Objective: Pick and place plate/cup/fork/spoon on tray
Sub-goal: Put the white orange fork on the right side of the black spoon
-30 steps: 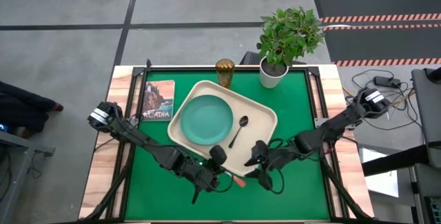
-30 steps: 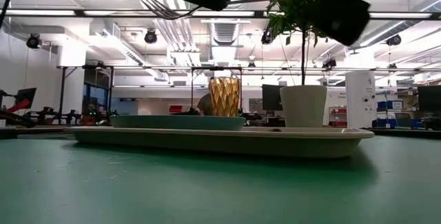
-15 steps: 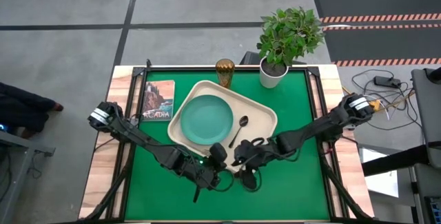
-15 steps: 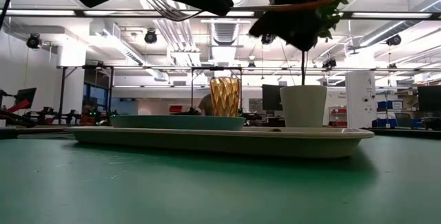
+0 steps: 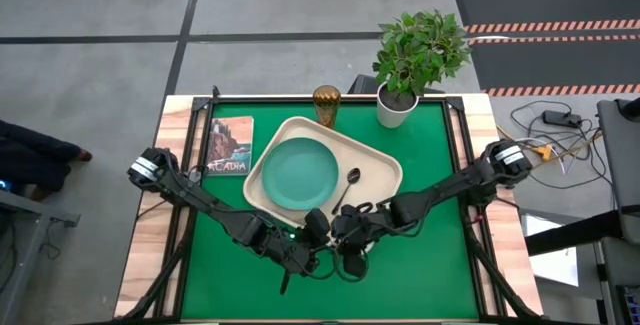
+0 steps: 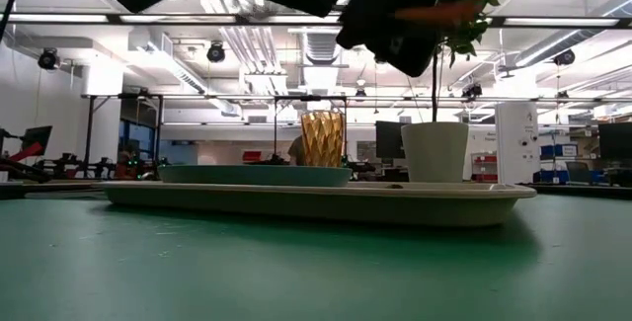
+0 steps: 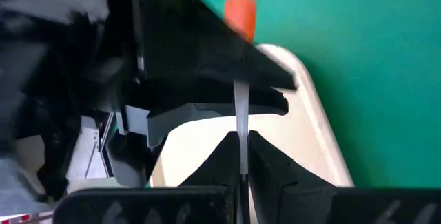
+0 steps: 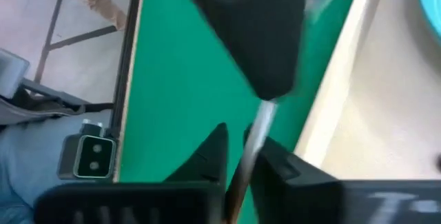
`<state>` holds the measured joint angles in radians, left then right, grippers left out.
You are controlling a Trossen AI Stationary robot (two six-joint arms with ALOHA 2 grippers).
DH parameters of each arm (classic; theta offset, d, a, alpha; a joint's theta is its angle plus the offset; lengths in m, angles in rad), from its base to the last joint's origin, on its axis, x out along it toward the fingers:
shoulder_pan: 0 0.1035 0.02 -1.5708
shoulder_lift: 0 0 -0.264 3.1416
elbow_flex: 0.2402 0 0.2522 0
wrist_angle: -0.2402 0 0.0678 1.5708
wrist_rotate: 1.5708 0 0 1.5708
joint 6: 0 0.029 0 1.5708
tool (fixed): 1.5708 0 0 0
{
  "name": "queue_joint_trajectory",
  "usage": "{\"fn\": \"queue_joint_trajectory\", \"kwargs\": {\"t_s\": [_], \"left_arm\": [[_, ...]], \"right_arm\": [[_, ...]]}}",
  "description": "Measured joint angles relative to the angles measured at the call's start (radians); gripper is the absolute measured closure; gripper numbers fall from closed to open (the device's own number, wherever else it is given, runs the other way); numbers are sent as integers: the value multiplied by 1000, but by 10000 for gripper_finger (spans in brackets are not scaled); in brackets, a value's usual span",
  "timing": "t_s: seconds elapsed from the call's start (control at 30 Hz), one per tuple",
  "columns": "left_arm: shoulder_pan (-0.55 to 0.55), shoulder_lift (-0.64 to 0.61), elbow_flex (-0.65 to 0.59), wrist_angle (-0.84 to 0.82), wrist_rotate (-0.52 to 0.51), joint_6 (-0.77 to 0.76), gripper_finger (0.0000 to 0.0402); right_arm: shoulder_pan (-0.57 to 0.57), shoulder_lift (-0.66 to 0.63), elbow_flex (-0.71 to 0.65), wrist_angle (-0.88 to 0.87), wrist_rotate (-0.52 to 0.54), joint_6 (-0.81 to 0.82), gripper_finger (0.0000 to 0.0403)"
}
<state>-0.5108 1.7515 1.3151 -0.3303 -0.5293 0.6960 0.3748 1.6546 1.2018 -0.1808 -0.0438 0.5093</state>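
The fork (image 7: 240, 107) hangs in the air over the green table by the tray's near rim, with both grippers on it. My left gripper (image 5: 322, 258) is shut on its silver end, and my right gripper (image 5: 343, 255) is shut on it further along. The red handle end (image 6: 434, 10) sticks out past the right gripper. The teal plate (image 5: 300, 172) and the dark spoon (image 5: 346, 190) lie on the cream tray (image 5: 385, 180). The amber cup (image 5: 326, 103) stands on the table just beyond the tray's far rim. My left gripper pinches the fork's thin silver neck (image 7: 241, 131) between its two fingers, slanting down from the table's left. The fork runs on away from the fingers, lifted clear of the table. My right gripper has the fork's shaft (image 8: 253, 138) between its two fingers, between the left gripper and the red end (image 7: 240, 14). It comes slanting down from the table's right.
A white pot with a green plant (image 5: 397, 105) stands at the far edge, right of the cup. A picture-covered book (image 5: 230, 145) lies left of the tray. Bare green mat lies to the near left and near right of the grippers.
My right gripper has moved toward the table's left, up to the fork in my left gripper, and has shut on its shaft. The left gripper has kept its place with the fork held up, rolling a little.
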Motion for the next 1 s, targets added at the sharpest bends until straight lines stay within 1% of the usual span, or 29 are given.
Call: {"fn": "queue_joint_trajectory", "kwargs": {"t_s": [0.03, 0.1, 0.17, 0.27, 0.4, 0.57, 0.73, 0.87, 1.0], "left_arm": [[-1, 0, 0, 2, 0, 0, 402], [-1, 0, 0, 7, -3, -5, 400], [-1, 0, -1, 8, -27, -7, 390], [-1, 0, -7, 7, -84, -7, 361], [0, 0, -7, 6, -157, -7, 318], [1, -4, -7, 16, -162, -8, 281], [1, -29, -7, 24, -162, -8, 270], [5, -45, -7, 36, -186, -10, 269], [8, -64, -8, 38, -228, -28, 269]], "right_arm": [[0, 0, -3, -1, 2, -5, 379], [0, -1, -5, -1, 5, -3, 387], [-2, -2, -10, 0, 15, -5, 392], [-3, -3, -23, 10, 36, -12, 394], [-14, -13, -52, 12, 38, -15, 395], [-46, -60, -128, 40, 35, -1, 395], [-84, -144, -252, 137, 43, 25, 395], [-105, -211, -371, 281, 50, 64, 395], [-115, -262, -482, 412, 100, 90, 395]]}}
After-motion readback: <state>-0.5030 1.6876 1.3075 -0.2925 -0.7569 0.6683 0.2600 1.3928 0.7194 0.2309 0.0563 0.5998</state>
